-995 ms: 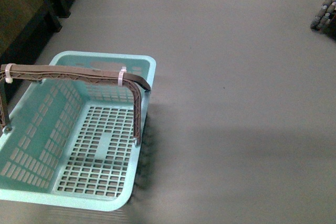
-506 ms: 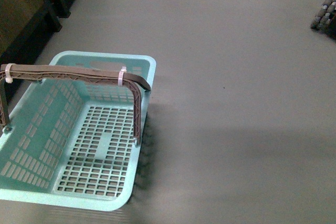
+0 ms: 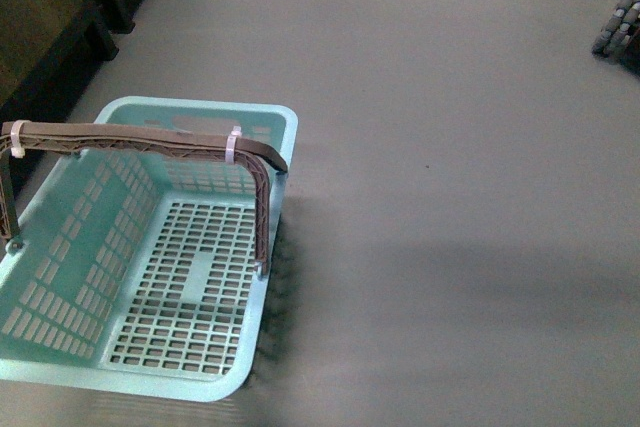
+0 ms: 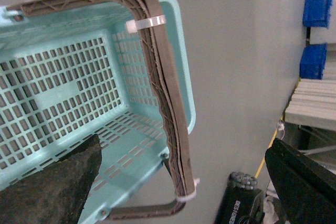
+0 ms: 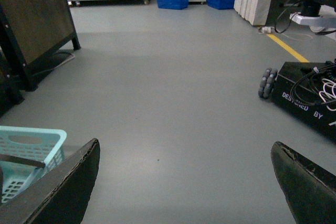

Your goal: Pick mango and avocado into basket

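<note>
Partly, the basket (image 3: 150, 382) is cropped by the frame edge.
The left gripper (image 4: 182, 148) and right gripper (image 5: 185, 144) are seen spread wide.

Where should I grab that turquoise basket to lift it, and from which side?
By the brown handles, likely: zip-tied together, they stand upright as one flat bar across the basket. Come from above, mid-bar between the white zip ties, closing across its thin width.
</note>
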`<state>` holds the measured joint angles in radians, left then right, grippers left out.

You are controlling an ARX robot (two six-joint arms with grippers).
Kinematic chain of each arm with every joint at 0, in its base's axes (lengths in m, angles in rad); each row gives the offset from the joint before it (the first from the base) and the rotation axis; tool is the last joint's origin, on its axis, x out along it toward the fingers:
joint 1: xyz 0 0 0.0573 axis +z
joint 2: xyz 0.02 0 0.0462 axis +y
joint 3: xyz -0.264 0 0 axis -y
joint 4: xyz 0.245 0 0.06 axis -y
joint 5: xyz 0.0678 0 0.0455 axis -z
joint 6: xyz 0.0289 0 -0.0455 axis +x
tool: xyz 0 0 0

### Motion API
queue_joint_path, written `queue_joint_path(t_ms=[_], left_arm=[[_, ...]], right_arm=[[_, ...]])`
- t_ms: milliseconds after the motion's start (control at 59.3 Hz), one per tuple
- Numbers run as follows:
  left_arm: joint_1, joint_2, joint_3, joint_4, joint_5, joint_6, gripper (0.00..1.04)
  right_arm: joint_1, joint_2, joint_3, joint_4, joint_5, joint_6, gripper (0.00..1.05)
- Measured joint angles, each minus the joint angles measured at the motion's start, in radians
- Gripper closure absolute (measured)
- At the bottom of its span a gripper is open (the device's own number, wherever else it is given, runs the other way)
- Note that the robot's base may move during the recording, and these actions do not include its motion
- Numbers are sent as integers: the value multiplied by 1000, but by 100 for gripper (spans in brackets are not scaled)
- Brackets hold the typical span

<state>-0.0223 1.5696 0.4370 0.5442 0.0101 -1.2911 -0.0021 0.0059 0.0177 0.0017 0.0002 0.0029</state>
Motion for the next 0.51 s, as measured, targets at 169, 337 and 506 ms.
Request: queue_joint_path(t_ms=[169,337,506], left_arm=[[-49,335,172,93,24,-126,9],[-84,525,321,140,36,-192,9],[-117,660,438,200,18,-218,9]], right_arm=[[0,0,0,0,0,0,9],[0,0,0,0,0,0,9],[0,0,0,0,0,0,9]])
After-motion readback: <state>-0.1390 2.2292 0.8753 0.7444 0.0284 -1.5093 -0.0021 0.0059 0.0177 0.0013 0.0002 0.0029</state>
